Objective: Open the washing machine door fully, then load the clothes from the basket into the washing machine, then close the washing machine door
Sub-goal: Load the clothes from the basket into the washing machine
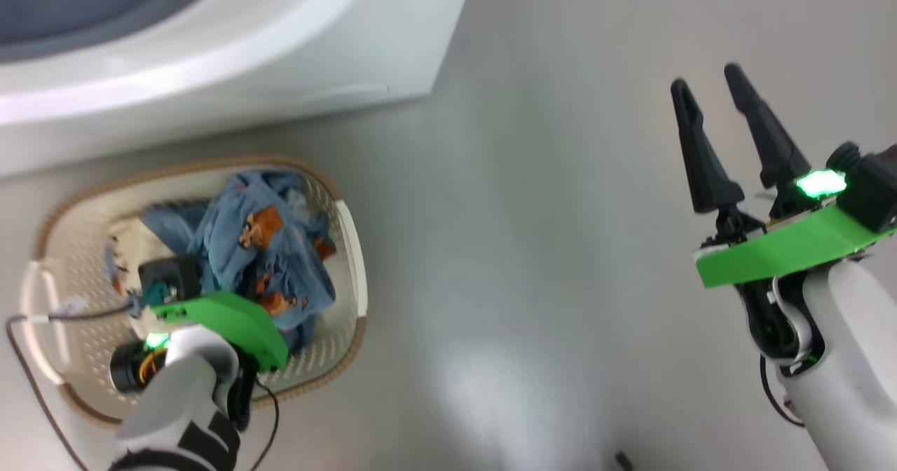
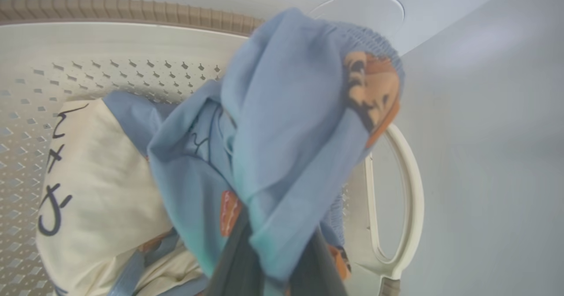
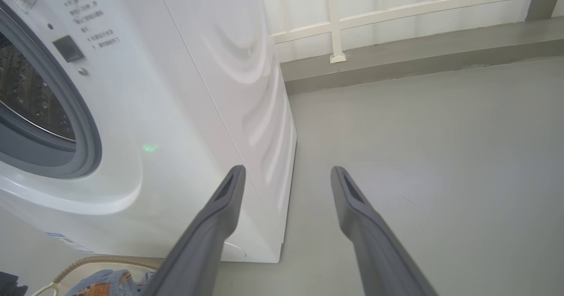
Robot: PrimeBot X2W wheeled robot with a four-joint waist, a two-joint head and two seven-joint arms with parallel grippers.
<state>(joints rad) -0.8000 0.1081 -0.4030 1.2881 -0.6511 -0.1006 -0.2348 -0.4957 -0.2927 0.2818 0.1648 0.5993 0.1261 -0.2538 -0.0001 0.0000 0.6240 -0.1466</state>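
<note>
Clothes: soft, light, limp bear-print fabric, bound to drape and trail rather than slip. Lie heaped in the basket, on the floor just before the washing machine, drum mouth open in the right wrist view. Left gripper: pressed together on a blue fold standing above the heap, pinching cloth between both fingers. Right gripper: spread wide, empty, well apart over bare floor. Best taken by a thick bunched fold near the middle, not a thin edge; likely to drag neighbouring cloth along
</note>
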